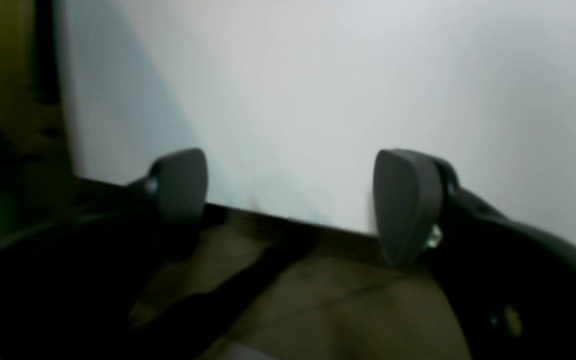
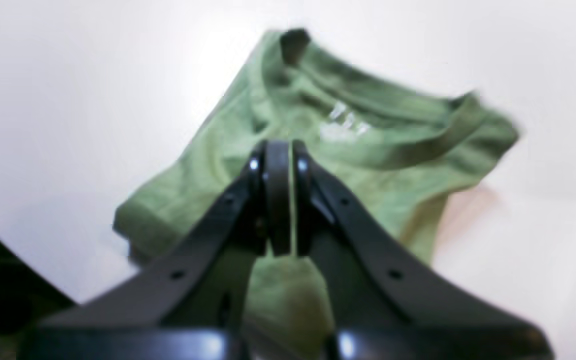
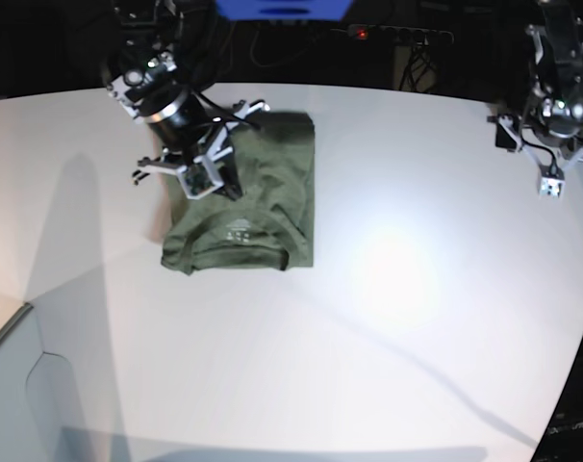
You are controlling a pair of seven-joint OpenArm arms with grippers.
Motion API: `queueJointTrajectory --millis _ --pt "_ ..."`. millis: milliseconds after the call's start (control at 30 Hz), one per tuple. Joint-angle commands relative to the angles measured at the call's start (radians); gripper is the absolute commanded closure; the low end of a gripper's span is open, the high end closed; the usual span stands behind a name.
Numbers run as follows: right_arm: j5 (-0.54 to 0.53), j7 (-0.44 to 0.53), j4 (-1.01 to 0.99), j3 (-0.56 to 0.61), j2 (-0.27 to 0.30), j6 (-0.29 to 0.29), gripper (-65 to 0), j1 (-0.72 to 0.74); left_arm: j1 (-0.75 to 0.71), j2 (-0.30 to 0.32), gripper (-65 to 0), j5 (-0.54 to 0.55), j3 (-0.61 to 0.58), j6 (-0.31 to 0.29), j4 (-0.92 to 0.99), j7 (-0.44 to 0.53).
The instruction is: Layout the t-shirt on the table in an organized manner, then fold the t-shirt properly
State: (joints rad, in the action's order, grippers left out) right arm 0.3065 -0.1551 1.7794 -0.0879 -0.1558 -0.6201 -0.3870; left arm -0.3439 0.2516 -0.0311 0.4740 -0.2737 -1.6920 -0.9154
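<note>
Black and out of focus, the right pincer (image 2: 279, 200) fills the bottom of its wrist view, its two arms meeting in a narrow point with the pads pressed together; whether any cloth sits between them is too blurred to tell. Beyond it lies the t-shirt (image 2: 318, 150), soft dull green cloth, folded to a rough rectangle, with a ribbed collar and a pale label print that cannot be read. From the base view the t-shirt rests left of centre on the smooth white tabletop (image 3: 417, 289), partly hidden under that arm. Well away at the right edge, the left pincer (image 1: 288, 205) stands wide apart, its rounded grey pads holding nothing.
</note>
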Motion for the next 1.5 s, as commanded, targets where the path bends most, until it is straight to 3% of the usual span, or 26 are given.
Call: queueJointTrajectory --millis 0,133,400,600,667,767,1033,1233,1333,1467 --pt "-0.007 0.010 0.010 -0.016 -0.001 0.001 0.0 0.004 -0.022 0.016 -49.9 0.015 0.024 0.011 -0.026 0.000" --pt "-0.007 0.013 -0.062 -0.068 -0.001 0.001 0.0 0.023 -0.108 0.016 -49.9 0.125 0.038 0.011 -0.030 0.003" --pt "-0.007 0.013 -0.237 -0.145 0.023 0.001 0.0 0.090 -0.246 -0.008 -49.9 0.205 0.038 0.011 -0.023 0.006" --pt "-0.010 0.015 -0.079 -0.160 0.015 -0.001 0.0 0.015 -0.289 -0.062 -49.0 0.230 0.035 0.011 0.030 0.006" --pt "-0.036 0.015 0.004 -0.160 0.006 -0.001 0.0 -0.039 -0.289 -0.081 -43.6 0.230 0.035 0.011 0.054 0.006" --pt "-0.128 0.009 0.109 -0.160 0.005 -0.001 0.0 -0.145 -0.284 -0.099 -30.6 0.230 0.027 0.011 0.112 0.020" --pt "-0.142 0.013 0.012 -0.163 0.032 -0.001 0.0 -0.349 -0.238 -0.107 0.0 0.221 -0.051 0.011 0.428 0.227" --pt "-0.143 0.018 -0.266 -0.158 0.086 -0.001 0.0 -0.353 -0.114 -0.100 0.0 0.221 -0.059 0.011 0.766 0.370" --pt "-0.142 0.098 -0.456 -0.160 0.101 0.004 0.0 -0.300 -0.042 -0.094 0.0 0.219 -0.100 0.011 0.930 0.503" --pt "-0.140 0.210 -0.743 -0.161 0.126 0.010 0.0 -0.186 0.081 -0.059 0.0 0.219 -0.258 0.012 1.153 0.638"
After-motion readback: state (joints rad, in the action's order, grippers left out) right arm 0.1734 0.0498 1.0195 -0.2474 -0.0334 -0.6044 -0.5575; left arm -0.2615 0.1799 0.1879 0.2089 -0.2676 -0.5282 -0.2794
